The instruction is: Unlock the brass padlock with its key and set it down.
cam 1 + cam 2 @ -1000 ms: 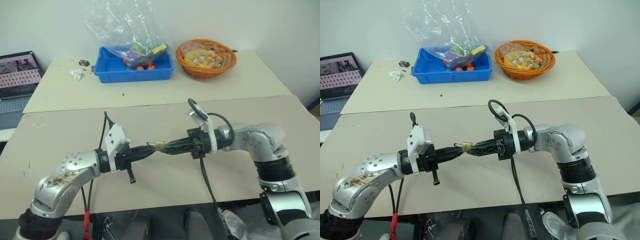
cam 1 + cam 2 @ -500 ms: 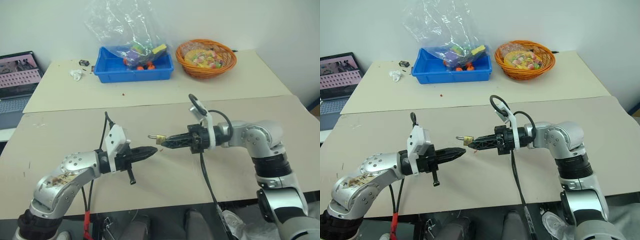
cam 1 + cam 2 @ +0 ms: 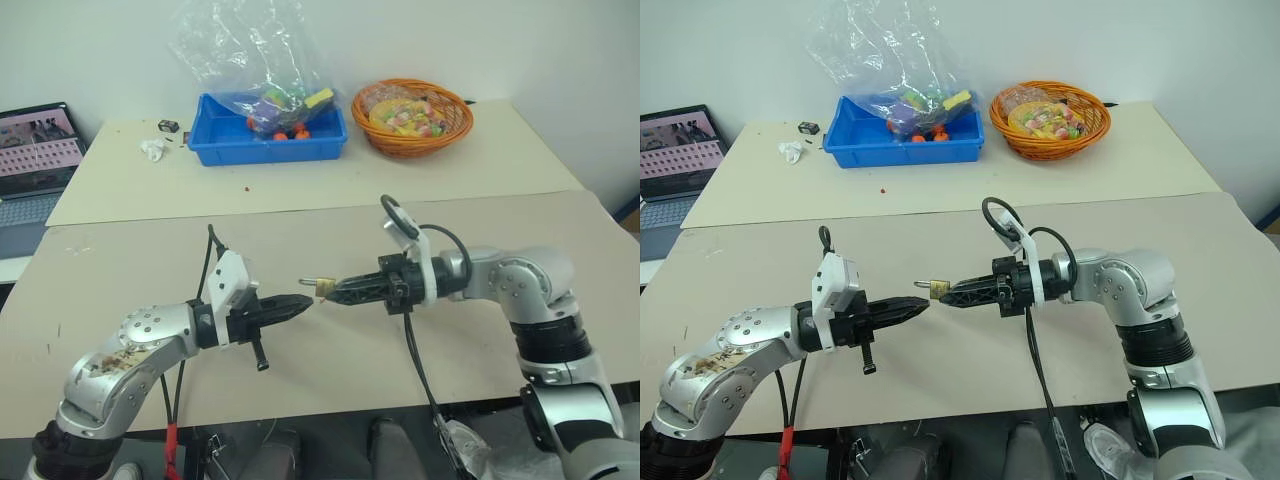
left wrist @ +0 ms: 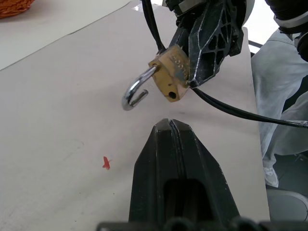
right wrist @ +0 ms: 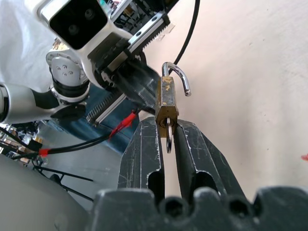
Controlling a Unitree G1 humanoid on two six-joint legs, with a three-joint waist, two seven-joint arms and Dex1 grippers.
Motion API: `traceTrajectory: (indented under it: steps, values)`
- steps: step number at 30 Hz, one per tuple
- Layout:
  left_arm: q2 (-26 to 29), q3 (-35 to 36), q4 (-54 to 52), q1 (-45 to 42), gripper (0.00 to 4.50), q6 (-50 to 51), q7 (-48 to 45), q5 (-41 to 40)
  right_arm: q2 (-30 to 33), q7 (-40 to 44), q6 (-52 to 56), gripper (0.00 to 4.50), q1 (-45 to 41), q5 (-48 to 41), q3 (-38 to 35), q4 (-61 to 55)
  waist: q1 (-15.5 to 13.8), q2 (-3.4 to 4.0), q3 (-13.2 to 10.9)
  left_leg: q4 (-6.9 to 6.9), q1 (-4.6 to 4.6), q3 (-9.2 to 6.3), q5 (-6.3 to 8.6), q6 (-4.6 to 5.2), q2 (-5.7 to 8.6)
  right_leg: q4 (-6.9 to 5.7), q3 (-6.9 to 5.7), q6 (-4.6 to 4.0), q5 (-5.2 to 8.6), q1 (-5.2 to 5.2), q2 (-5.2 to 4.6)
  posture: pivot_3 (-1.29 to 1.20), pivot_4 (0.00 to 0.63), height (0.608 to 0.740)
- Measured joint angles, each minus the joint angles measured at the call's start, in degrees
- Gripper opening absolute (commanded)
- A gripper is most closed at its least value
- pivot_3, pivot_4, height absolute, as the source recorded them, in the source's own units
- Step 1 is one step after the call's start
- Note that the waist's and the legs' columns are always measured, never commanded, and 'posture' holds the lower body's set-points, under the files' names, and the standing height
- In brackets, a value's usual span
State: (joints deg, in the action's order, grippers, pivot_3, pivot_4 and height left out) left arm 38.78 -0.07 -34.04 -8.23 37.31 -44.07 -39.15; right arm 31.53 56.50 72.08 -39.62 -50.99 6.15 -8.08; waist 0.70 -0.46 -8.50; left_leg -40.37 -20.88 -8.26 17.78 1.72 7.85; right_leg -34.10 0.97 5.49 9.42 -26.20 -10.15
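The brass padlock hangs above the beige table, near its middle. My right gripper is shut on the lock's body and points left. The silver shackle is swung open, with one end free. A thin silver ring shows between the right fingers at the lock's base; I cannot make out the key. My left gripper is shut and holds nothing. Its tip sits just short of the padlock, a little below it, without touching.
On the far table stand a blue bin with a clear plastic bag of toys and an orange basket of sweets. A laptop sits at the far left. A red speck lies on the table under the grippers.
A second ago the left fingertips met the padlock; now a small gap separates them. The right gripper lifted the lock slightly, then came partly back down.
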Motion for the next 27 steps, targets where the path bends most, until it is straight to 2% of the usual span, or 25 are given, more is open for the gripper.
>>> traceTrajectory:
  steps: [27]
  values:
    - [-0.65,0.03,0.08,-0.02,0.01,0.0,0.42,0.75,0.08,-1.72,1.9,0.0,3.39,-4.25,0.72,-4.87,-0.06,0.0,0.0,0.0,0.0,0.0,0.0,0.0,0.0,0.01,0.0,0.0,0.0,0.01,0.0,0.0,0.15,0.74]
